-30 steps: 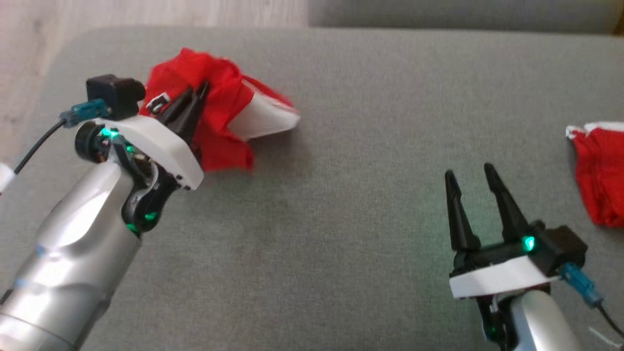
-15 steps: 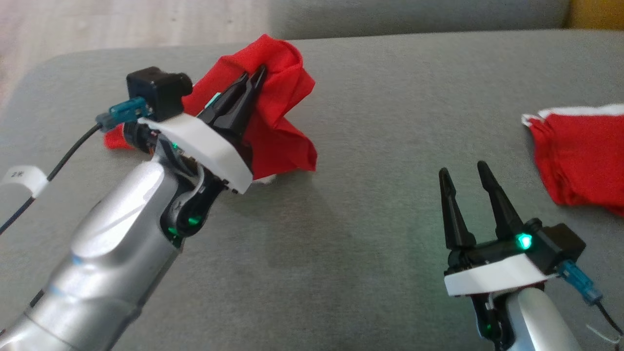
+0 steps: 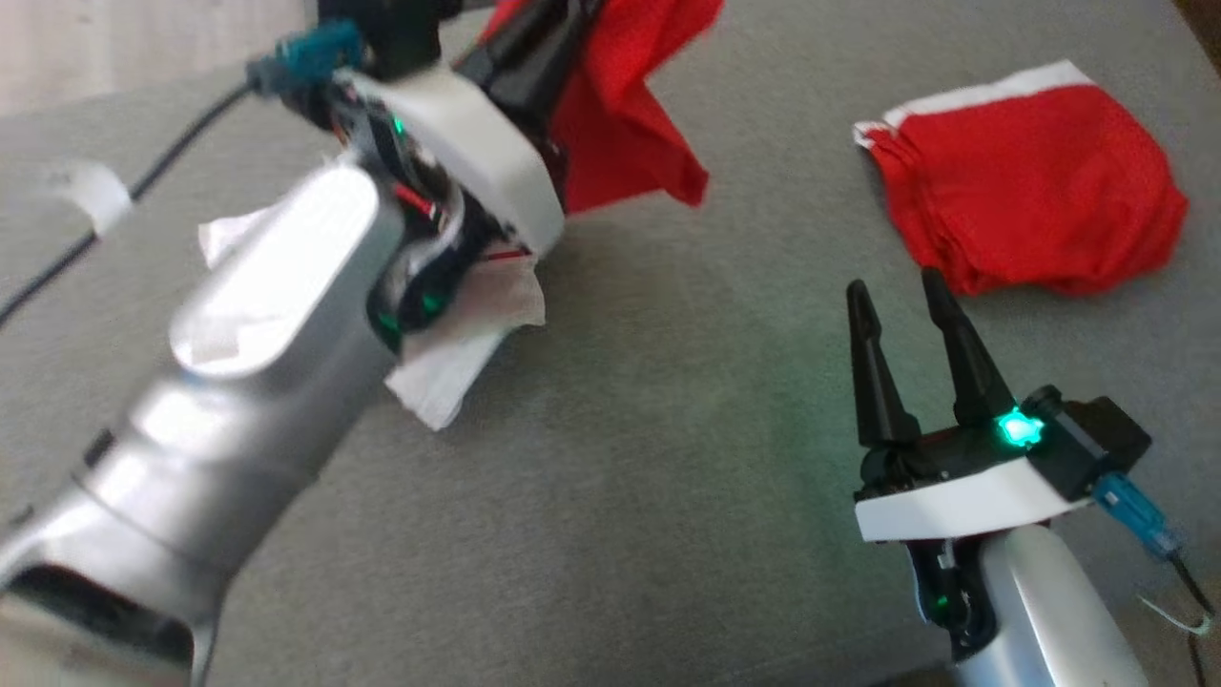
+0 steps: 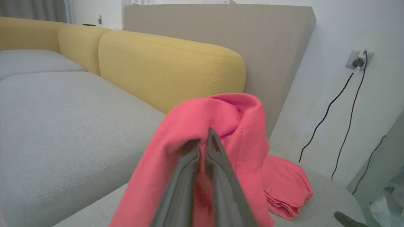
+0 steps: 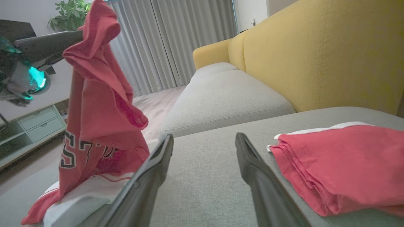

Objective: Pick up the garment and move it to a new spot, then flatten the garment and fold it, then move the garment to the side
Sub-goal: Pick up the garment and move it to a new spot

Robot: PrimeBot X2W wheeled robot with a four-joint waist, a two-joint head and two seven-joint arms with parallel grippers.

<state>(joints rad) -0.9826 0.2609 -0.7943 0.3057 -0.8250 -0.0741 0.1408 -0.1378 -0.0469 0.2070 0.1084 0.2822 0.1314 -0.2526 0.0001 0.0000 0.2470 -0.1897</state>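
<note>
The garment (image 3: pixel 625 134) is a red shirt with white parts and dark lettering. It hangs bunched from my left gripper (image 4: pixel 206 135), which is shut on its upper fold, raised above the grey cushion (image 3: pixel 668 458). In the right wrist view the garment (image 5: pixel 98 104) drapes down from the fingers, and its white lower part (image 3: pixel 458 358) trails on the cushion. My right gripper (image 3: pixel 892 291) stands open low at the right, with nothing between its fingers (image 5: pixel 252 164).
A second red garment (image 3: pixel 1030 200), folded with a white edge, lies on the cushion at the far right, just beyond my right gripper. A yellow sofa back (image 4: pixel 170 69) runs along the far side. Floor (image 3: pixel 114 48) borders the cushion's left edge.
My left gripper has lifted the garment up and toward the right, so it now hangs with its white part trailing. The camera has shifted, bringing the folded garment further into view. The right gripper stays open.
</note>
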